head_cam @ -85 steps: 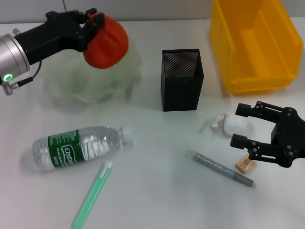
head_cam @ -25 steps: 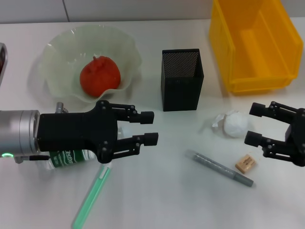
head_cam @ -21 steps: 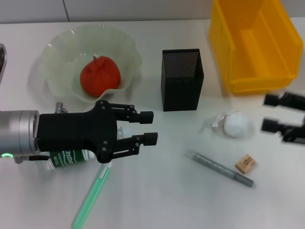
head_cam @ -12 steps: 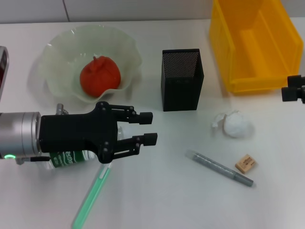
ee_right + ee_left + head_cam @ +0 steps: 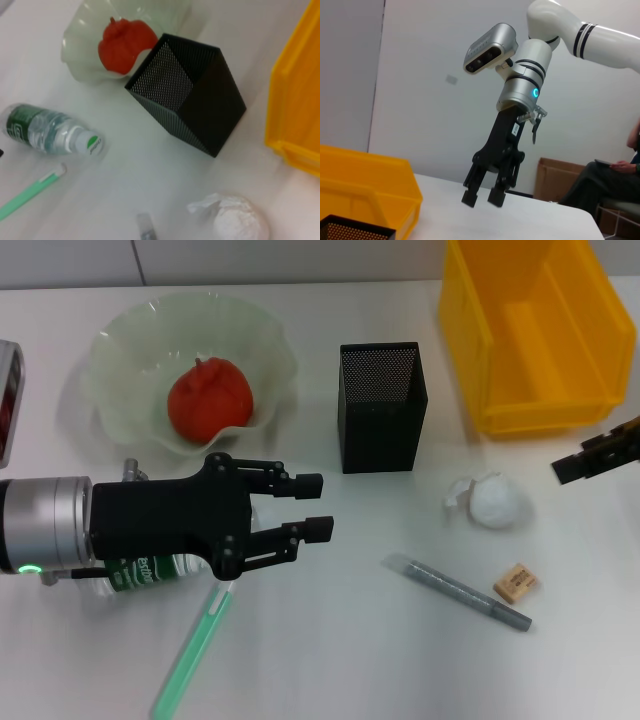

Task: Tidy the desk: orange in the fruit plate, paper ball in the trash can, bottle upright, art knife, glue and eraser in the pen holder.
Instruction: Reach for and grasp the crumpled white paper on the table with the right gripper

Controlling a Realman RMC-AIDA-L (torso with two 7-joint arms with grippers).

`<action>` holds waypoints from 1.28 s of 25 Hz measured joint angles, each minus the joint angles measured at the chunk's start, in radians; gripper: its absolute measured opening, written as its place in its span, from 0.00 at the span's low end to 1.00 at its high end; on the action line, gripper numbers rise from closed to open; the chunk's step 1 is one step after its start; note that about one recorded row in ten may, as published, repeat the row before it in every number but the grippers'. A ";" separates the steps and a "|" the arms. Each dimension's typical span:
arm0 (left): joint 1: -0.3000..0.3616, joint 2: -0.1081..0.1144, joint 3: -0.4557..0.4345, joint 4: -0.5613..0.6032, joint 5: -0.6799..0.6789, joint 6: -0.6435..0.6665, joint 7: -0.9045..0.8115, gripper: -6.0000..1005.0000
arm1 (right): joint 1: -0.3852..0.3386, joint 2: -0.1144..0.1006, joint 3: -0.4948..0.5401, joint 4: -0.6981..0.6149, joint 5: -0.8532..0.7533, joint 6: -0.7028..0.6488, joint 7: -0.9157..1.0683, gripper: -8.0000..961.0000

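The orange [image 5: 208,398] sits in the fruit plate [image 5: 120,340]. My left gripper [image 5: 315,505] is open, empty, and hovers over the lying bottle [image 5: 140,568], hiding most of it. The right wrist view shows the bottle [image 5: 50,132] on its side. The paper ball [image 5: 495,502] lies on the table in front of the trash can [image 5: 535,330]. My right gripper [image 5: 585,462] is raised at the right edge, open and empty, apart from the ball; it also shows in the left wrist view [image 5: 482,197]. The eraser [image 5: 516,582] lies beside a grey pen-like tool [image 5: 460,592]. The pen holder [image 5: 382,405] stands upright.
A green stick-shaped tool [image 5: 195,648] lies at the front left, partly under my left gripper. A red and grey object [image 5: 5,400] shows at the left edge.
My right gripper has lowered and drawn away to the right from the paper ball and eraser. My left gripper has moved from over the fruit plate to over the bottle. The orange has gone from my left gripper into the fruit plate. The other objects have not moved.
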 joint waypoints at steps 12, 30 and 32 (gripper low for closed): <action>-0.008 -0.002 0.007 -0.019 -0.001 -0.031 0.001 0.43 | 0.074 0.011 -0.126 0.193 -0.057 0.202 0.021 0.75; -0.008 -0.002 0.007 -0.041 -0.002 -0.036 0.034 0.43 | 0.104 0.067 -0.205 0.284 -0.083 0.375 0.022 0.73; -0.008 -0.002 0.004 -0.051 -0.002 -0.038 0.048 0.43 | 0.104 0.071 -0.205 0.287 -0.083 0.380 0.019 0.73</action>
